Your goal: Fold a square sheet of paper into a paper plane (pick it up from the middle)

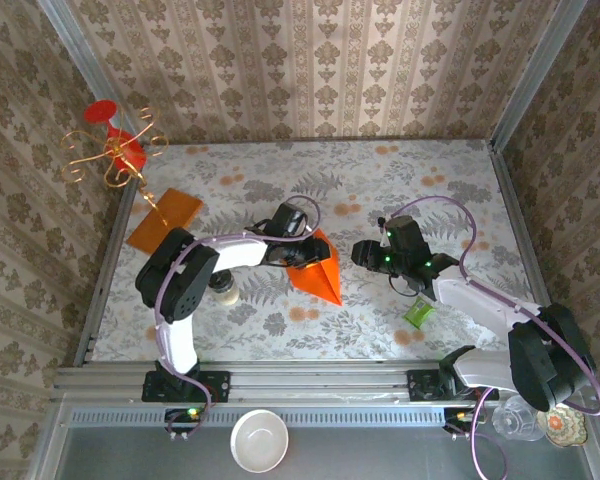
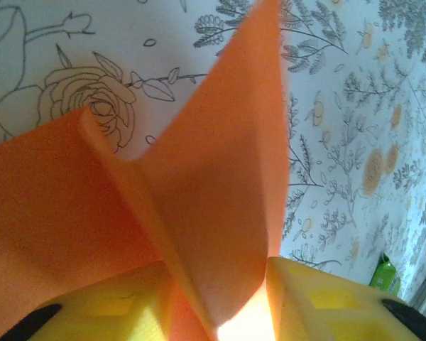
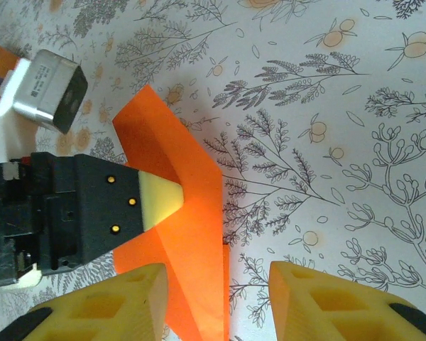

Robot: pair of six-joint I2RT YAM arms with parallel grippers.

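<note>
At the far left of the flower-printed table (image 1: 450, 190) we see a dull amber-orange flat sheet (image 1: 165, 217), right beside the left arm. Toward the middle, the left gripper (image 1: 296, 250) is closing around the thin, bright red-orange paper (image 1: 320, 275), which is creased into a pointed wedge. In its wrist view we find a raised fold (image 2: 206, 213) running between the yellow fingers (image 2: 121, 312). The paper rests on the table just right of that gripper. Further right, the right gripper (image 3: 213, 298) hangs partly open, clear of the paper. A small green object (image 1: 417, 313) lies nearby.
</note>
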